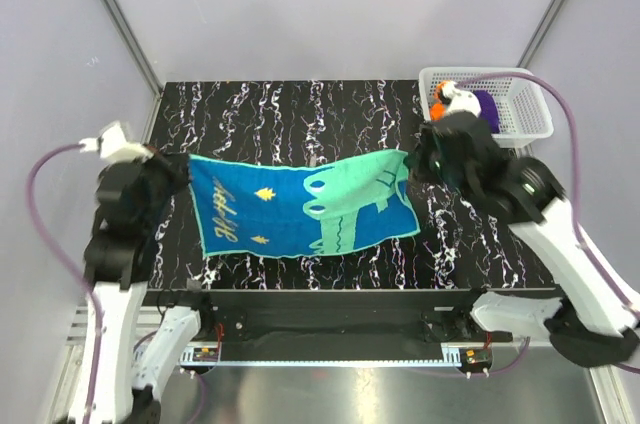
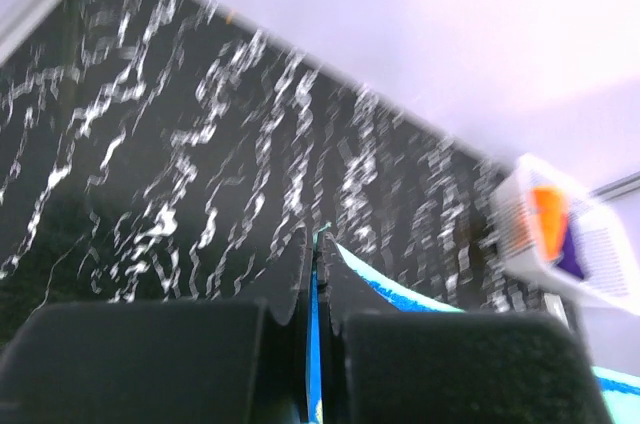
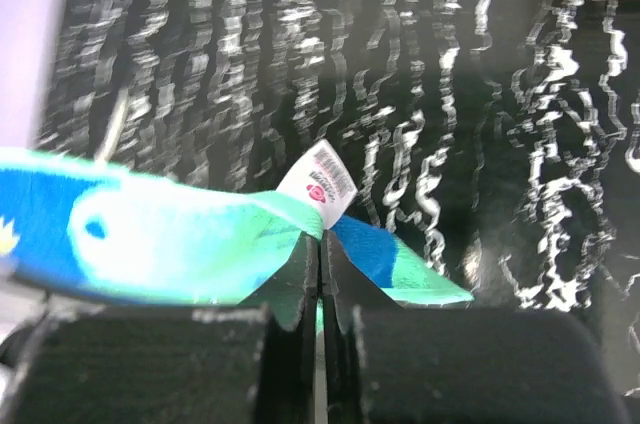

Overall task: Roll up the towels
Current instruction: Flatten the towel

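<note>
Left wrist view is blurred; left tool [image 2: 314,250] hides most of teal towel [image 2: 314,344].

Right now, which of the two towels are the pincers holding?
The teal-green and blue towel, stretched between the left pincer and the right pincer, each clamped on one end. The orange towel lies in the white basket, untouched.

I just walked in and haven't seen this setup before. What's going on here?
Two robot arms are holding one towel between them. The left gripper is shut on its left corner and the right gripper on its right corner. The towel is stretched out over the table, not yet rolled. An orange towel sits in the basket at the back right.
</note>
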Controlling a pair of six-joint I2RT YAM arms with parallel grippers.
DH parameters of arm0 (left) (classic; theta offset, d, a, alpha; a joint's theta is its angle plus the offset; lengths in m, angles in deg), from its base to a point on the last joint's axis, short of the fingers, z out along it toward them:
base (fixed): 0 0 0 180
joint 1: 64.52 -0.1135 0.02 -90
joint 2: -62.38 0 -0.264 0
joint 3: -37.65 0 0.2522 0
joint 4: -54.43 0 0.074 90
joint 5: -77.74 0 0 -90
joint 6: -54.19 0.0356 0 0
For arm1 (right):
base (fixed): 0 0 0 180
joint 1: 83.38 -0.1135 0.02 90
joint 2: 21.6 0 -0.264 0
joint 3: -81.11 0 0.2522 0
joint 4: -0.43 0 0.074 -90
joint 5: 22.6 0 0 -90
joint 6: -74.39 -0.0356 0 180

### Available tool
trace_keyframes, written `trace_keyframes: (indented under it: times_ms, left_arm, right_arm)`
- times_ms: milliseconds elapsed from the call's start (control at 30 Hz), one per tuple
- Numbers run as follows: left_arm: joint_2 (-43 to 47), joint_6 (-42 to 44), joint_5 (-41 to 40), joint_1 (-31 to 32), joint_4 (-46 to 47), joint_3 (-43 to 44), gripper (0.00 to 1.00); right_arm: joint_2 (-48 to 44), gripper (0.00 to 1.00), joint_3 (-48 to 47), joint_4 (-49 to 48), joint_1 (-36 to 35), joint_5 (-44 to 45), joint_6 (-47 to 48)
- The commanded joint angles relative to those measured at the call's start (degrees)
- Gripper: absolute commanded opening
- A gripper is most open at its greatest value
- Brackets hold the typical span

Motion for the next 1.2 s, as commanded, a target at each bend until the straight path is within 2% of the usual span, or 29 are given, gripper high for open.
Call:
trace_keyframes:
  times_ms: [0, 133, 267, 467, 600, 633, 733, 767, 833, 867, 933, 967, 1000, 1033, 1067, 1100, 1167]
  left_arm:
    - [-7.81, 1.91, 0.36, -0.23, 2.82, -2.92, 0.00]
    - [-16.75, 1.12, -0.44, -0.23, 12.29, -10.92, 0.00]
    - [-27.92, -0.20, -2.10, -0.40, 21.09, -15.42, 0.00]
    - [-49.45, -0.12, -3.69, -1.28, 25.42, -4.89, 0.00]
    - [-60.88, 2.42, -5.10, -2.07, 23.04, 3.90, 0.00]
    - [-62.21, 2.43, -5.01, -2.34, 22.96, 4.87, 0.00]
    - [-66.51, 1.99, -3.34, -3.48, 23.31, 8.13, 0.00]
    - [-67.40, 2.17, -2.99, -3.65, 23.48, 8.92, 0.00]
    - [-70.29, 2.69, -2.99, -3.66, 23.22, 11.73, 0.00]
    - [-71.44, 2.78, -3.07, -3.74, 22.70, 12.87, 0.00]
    - [-73.81, 3.22, -3.25, -3.83, 21.21, 15.77, 0.02]
    - [-73.91, 3.75, -2.90, -3.75, 21.20, 16.04, 0.09]
    - [-73.83, 3.66, -3.07, -3.83, 21.28, 16.05, 0.22]
    - [-72.43, 3.58, -3.60, -3.75, 21.55, 15.09, 0.43]
    - [-70.16, 3.40, -4.04, -3.83, 22.59, 14.21, 0.71]
    - [-70.13, 3.23, -4.48, -3.83, 22.60, 13.42, 0.79]
    - [-66.37, 3.05, -5.44, -3.83, 22.95, 12.09, 0.89]
  right_arm:
    - [8.29, 0.00, 2.89, -3.46, 9.81, -6.78, 5.39]
    - [17.32, 0.00, 11.41, -13.40, 17.30, -16.55, 6.18]
    - [29.02, 0.00, 11.35, -20.16, 21.10, -20.16, 8.20]
    - [48.09, 0.00, -2.34, -20.98, 25.58, -25.00, 12.32]
    - [58.55, 0.12, -14.11, -16.06, 27.34, -23.08, 14.53]
    - [59.70, 0.23, -15.19, -15.44, 27.95, -22.98, 14.97]
    - [63.05, 0.37, -18.18, -14.65, 30.15, -21.75, 15.76]
    - [63.66, 0.54, -18.62, -14.47, 30.85, -21.67, 16.11]
    - [64.99, 0.73, -19.15, -14.47, 32.61, -21.93, 16.29]
    - [65.25, 0.79, -19.24, -14.38, 33.31, -21.93, 16.64]
    - [65.43, 0.80, -18.89, -14.12, 34.98, -20.53, 16.73]
    - [65.25, 0.80, -18.63, -14.03, 35.34, -19.91, 17.17]
    - [64.91, 0.80, -17.93, -13.86, 35.69, -19.39, 17.34]
    - [63.51, 0.80, -17.31, -13.85, 35.95, -18.51, 17.43]
    - [61.32, 0.79, -16.00, -14.11, 35.96, -18.94, 17.70]
    - [61.30, 0.79, -15.29, -14.29, 35.96, -18.94, 17.52]
    - [56.57, 0.79, -13.01, -15.34, 35.96, -21.92, 16.56]
